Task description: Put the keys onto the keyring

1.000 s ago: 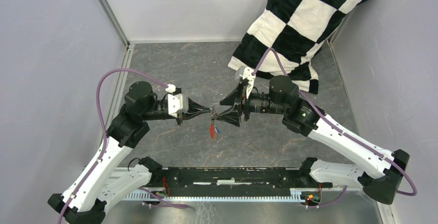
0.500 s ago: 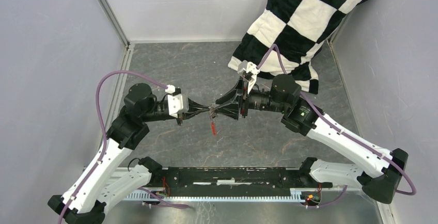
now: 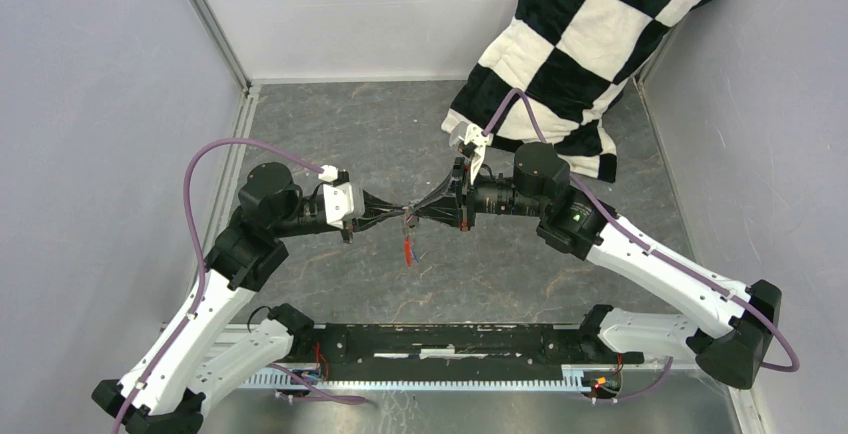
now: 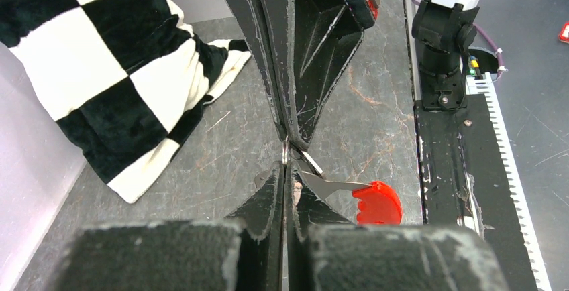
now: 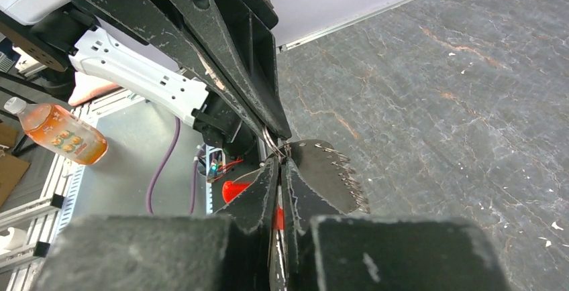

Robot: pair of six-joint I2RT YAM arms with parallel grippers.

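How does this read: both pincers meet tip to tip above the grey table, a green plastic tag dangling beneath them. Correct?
No: the oblong plastic tag is bright red, not green, as the top external view shows. The left pincer and right pincer do meet tip to tip above the grey marbled table, the tag dangling beneath.

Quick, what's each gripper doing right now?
Left gripper: closed on the thin grey metal keyring with red tag.
Right gripper: closed at the same ring; what it pinches cannot be told.
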